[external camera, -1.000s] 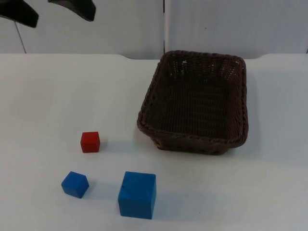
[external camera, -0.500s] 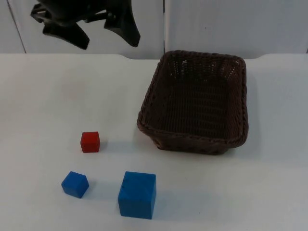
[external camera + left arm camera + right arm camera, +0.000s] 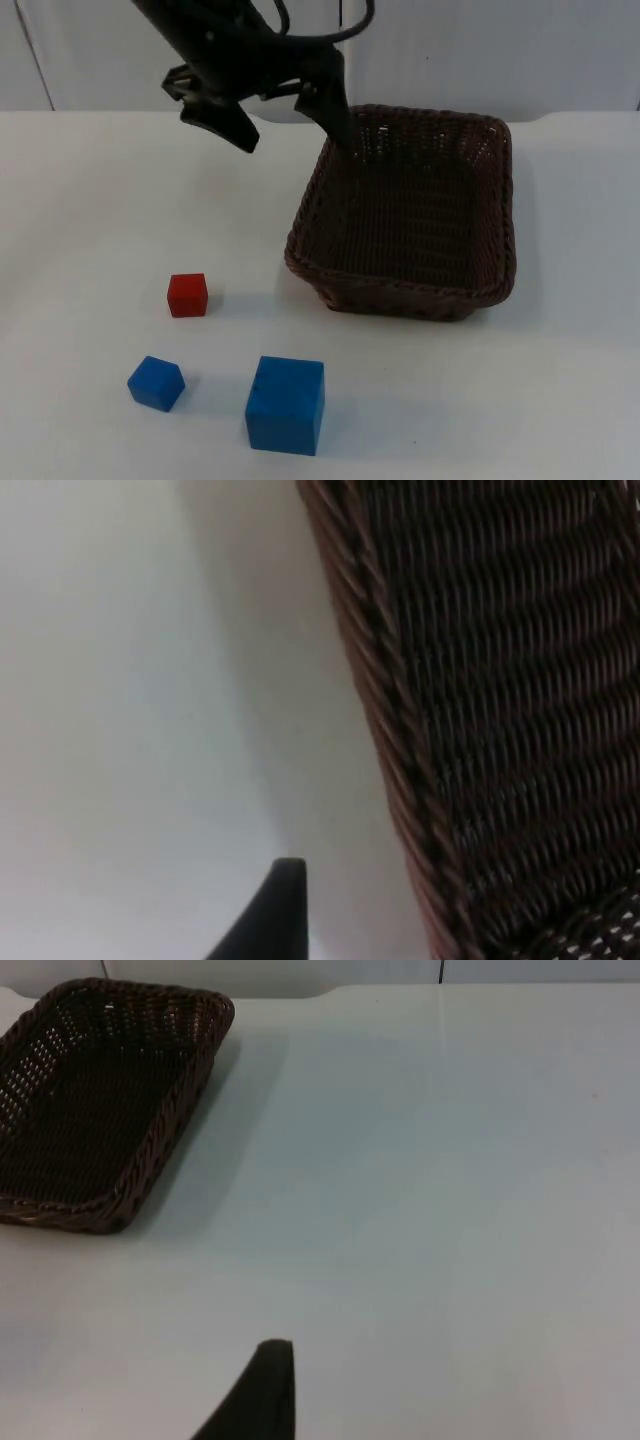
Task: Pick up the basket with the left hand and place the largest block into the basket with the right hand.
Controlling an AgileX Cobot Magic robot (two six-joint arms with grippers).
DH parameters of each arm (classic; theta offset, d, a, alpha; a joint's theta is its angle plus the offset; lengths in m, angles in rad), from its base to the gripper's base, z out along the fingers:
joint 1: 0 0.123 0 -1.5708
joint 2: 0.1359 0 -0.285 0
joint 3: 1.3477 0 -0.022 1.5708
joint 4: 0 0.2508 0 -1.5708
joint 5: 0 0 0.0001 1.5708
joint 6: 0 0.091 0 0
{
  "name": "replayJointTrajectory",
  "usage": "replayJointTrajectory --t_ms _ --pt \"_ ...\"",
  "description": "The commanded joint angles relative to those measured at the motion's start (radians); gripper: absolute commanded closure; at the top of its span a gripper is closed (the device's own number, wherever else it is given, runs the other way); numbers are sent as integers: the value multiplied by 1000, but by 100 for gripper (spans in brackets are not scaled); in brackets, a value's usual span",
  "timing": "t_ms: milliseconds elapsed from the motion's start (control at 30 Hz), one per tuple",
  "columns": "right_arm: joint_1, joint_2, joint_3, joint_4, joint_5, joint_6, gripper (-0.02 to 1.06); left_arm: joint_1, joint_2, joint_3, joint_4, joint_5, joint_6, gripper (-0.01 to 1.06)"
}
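Left gripper wide open over the brown basket edge, big blue block alone, no writing.

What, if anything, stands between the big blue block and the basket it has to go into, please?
Nothing visible does. The big blue block sits on the table in front of the basket, with bare table top between them. The red block and small blue block lie off to the side.

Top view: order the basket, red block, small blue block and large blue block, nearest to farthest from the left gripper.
From the left gripper, open over the basket's far-left corner:
1. Basket, under it.
2. Red block, mid-left.
3. Large blue block and small blue block, at the near edge: too close to call.
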State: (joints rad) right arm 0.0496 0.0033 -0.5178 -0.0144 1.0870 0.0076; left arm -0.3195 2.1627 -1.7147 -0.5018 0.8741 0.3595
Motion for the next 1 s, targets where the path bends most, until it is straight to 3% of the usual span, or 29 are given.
replayJointTrajectory --t_ms 0,600,967 --pt "-5 -3 3 0 -9 0 -1 -14 17 -23 -11 10 -9 0" --pt "-5 -3 3 0 -9 0 -1 -31 268 -274 -4 62 -75 0" --pt "-5 -3 3 0 -9 0 -1 -31 338 -295 -5 58 -78 0"
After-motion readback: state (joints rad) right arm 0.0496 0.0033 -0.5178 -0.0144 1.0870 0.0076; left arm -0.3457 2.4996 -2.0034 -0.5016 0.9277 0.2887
